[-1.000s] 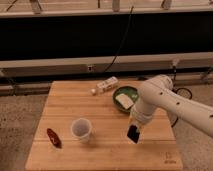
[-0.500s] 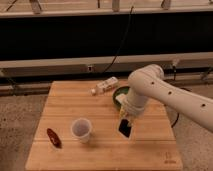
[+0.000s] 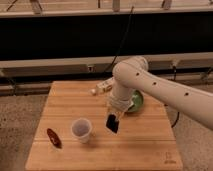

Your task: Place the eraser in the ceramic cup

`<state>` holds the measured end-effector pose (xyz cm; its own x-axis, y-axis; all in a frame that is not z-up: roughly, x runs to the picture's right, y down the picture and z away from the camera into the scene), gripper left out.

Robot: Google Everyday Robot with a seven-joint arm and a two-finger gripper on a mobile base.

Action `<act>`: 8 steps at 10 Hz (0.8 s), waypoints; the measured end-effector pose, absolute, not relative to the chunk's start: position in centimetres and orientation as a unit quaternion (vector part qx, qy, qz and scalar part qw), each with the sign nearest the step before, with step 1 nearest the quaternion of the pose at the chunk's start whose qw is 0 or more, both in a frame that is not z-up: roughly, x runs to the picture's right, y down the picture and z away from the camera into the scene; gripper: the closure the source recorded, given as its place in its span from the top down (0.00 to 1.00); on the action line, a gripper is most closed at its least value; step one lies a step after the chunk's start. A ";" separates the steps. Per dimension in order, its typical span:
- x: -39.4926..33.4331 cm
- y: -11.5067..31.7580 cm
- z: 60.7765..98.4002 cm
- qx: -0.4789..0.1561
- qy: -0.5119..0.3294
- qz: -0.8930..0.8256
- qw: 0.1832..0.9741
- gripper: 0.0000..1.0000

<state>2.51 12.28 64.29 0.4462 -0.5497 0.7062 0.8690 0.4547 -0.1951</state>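
One arm: the white robot arm sweeps in from the right, over the wooden table [image 3: 150, 150].
Gripper: the gripper [image 3: 114, 119] hangs above mid-table, clamped on the dark rectangular eraser [image 3: 112, 124].
Eraser: dangling below the jaws, long axis near upright, slightly tilted.
Cup: the small whitish ceramic cup [image 3: 81, 129] stands upright, mouth open, left of the eraser and a touch lower in view, near but apart.
Key relation: carry leftward until the eraser sits over the rim, then release, I'd judge.
Bystanders: green bowl [image 3: 136, 101] behind the arm, red object [image 3: 53, 138] far left.
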 end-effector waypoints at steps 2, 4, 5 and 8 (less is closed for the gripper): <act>-0.3 12.0 63.5 -0.273 -0.297 -0.463 0.790 0.00; -2.9 12.1 62.8 -0.271 -0.305 -0.482 0.775 0.00; -3.7 12.0 62.6 -0.269 -0.308 -0.488 0.772 0.00; -6.0 11.8 62.0 -0.268 -0.311 -0.505 0.759 0.00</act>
<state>-6.05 11.76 61.98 0.2967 -0.5992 0.7436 0.9334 0.3467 -0.0931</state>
